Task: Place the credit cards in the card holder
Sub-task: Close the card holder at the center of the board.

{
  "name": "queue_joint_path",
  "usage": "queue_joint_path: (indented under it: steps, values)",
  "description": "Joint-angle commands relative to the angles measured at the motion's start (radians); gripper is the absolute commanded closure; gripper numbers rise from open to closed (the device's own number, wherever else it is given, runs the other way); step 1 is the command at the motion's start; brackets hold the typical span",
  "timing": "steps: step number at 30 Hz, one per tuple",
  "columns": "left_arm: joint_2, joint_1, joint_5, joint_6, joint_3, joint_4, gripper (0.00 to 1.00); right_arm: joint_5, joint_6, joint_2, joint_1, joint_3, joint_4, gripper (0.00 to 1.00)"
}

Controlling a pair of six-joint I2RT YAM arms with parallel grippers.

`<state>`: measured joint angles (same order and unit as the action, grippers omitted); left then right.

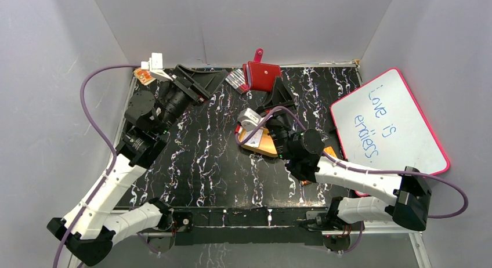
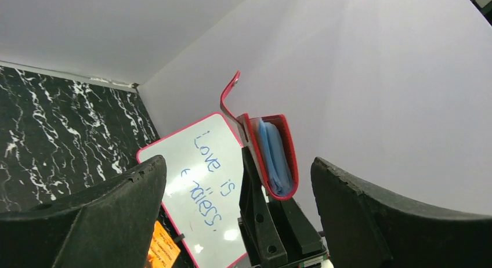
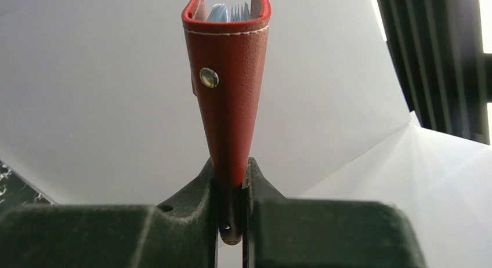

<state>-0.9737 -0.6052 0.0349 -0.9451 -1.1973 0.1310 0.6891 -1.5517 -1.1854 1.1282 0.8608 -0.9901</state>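
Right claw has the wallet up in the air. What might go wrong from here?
Right claw pinches the card holder only at its bottom edge, so it may pivot or slip when pushed. Its mouth gapes narrowly with blue sleeves bunched; a card may jam. Left claw is open and empty: no card ready.

Red folding leather-look card holder (image 3: 229, 105): fine pebbled grain, white stitching at 12 o'clock edge. Round metal snap stud (image 3: 209, 78): shiny. Pale-blue clear plastic sleeves (image 2: 275, 158): glossy. Black plastic right tool (image 3: 232, 175): matt, rough. Black white-veined marble-look desk (image 1: 214, 158): smooth. Pink-framed whiteboard (image 1: 389, 123), 3 o'clock: glossy.
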Motion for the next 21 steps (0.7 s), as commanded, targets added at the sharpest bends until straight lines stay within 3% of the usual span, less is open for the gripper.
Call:
queue_joint_path:
  steps: [1, 9, 21]
  values:
    - [-0.020, 0.001, 0.062, -0.057, -0.033, 0.058, 0.09, -0.031, -0.080, -0.005, 0.012, 0.068, -0.167, 1.00]
    - [-0.047, -0.003, 0.118, -0.071, -0.036, 0.122, 0.08, 0.103, -0.100, -0.096, 0.062, 0.151, -0.159, 1.00]
    - [-0.040, -0.013, 0.086, -0.002, -0.037, 0.110, 0.08, 0.183, -0.051, -0.174, 0.085, 0.231, -0.116, 1.00]
